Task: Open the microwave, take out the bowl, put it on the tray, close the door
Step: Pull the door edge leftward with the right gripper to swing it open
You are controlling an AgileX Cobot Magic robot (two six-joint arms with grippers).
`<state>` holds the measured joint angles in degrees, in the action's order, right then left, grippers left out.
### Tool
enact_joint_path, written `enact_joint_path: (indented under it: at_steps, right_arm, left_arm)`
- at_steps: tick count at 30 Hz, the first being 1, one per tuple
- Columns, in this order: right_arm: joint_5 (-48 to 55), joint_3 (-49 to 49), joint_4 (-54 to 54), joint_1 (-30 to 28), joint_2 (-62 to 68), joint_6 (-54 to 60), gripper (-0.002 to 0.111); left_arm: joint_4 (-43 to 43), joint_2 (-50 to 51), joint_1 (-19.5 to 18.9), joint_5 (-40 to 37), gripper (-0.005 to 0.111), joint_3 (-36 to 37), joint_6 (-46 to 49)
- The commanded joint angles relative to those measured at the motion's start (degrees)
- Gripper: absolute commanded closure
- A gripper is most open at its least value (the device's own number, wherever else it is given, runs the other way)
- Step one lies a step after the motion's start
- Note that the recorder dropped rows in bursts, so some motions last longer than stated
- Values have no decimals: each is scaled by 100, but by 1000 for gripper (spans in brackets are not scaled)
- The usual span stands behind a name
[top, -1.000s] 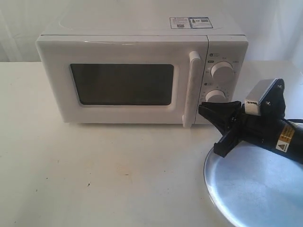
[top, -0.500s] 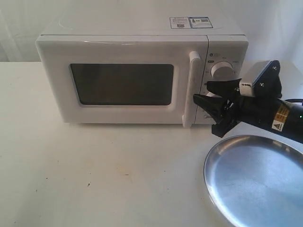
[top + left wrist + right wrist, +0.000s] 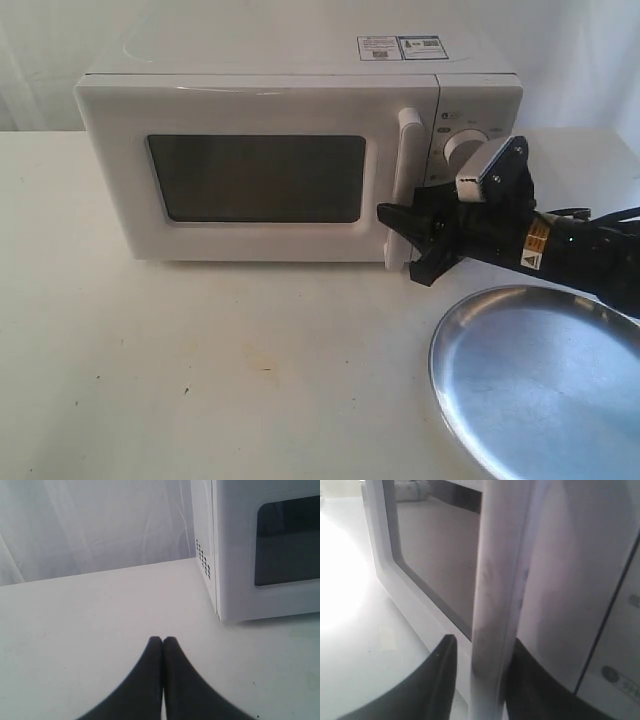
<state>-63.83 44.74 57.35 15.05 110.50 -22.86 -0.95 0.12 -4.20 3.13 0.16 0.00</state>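
Microwave [image 3: 300, 150] stood at the back of the white table [image 3: 200, 360], front toward the exterior camera, with a sticker [image 3: 400, 47] on its top. Door [image 3: 240, 108] was shut, flush with the body. What lay behind the dark window [image 3: 255, 180] could not be made out.

Right gripper [image 3: 398, 245] was at the lower part of the vertical handle [image 3: 408, 150], reaching in from the right across the front of the control panel. The upper dial [image 3: 462, 148] was partly covered by the arm. Its jaws were spread and straddled the bar. One of the fingers [image 3: 437, 680] sat on the window side with a visible gap. The other sat on the panel side, close against the bar, and contact there could not be confirmed. The jaws were not closed on the bar.

Tray [image 3: 540, 390] lay on the table in front and to the right of the microwave, just below the right arm.

Left gripper [image 3: 163, 641] appeared only in its wrist view. Its tips were pressed together, holding nothing, over the table near the microwave's front corner farthest from the handle.
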Motion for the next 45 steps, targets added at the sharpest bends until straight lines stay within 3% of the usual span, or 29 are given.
enact_joint_path:
  at_steps: [1, 9, 18, 21, 26, 28, 30, 35, 38, 45]
  right_arm:
    - [-213, 85, 304, 30, 5, 66, 108]
    - [-614, -104, 2416, 30, -446, -299, 108]
    - [-580, -1063, 2754, -172, -1776, -690, 108]
    - [541, -1551, 2795, -194, -2761, -1716, 108]
    - [853, -2179, 3145, -194, -4306, -2830, 108]
    - [2315, -2216, 3118, -194, -4895, -3822, 108]
    - [3404, -2216, 1920, -194, -5044, -3408, 108]
    - [1910, -2216, 265, -194, -4517, -1520, 108]
    - [1174, -2181, -303, -194, -4068, -1070, 108]
    - [285, -2011, -245, -52, -2999, -766, 108]
  left_arm:
    - [45, -12, -1, 26, 107, -16, 0]
    - [45, -12, -1, 26, 107, -16, 0]
    - [45, -12, -1, 26, 107, -16, 0]
    - [45, -12, -1, 26, 107, -16, 0]
    - [45, -12, -1, 26, 107, -16, 0]
    - [45, -12, -1, 26, 107, -16, 0]
    - [45, -12, -1, 26, 107, -16, 0]
    - [45, -12, -1, 26, 107, -16, 0]
    - [45, -12, -1, 26, 107, -16, 0]
    - [45, -12, -1, 26, 107, -16, 0]
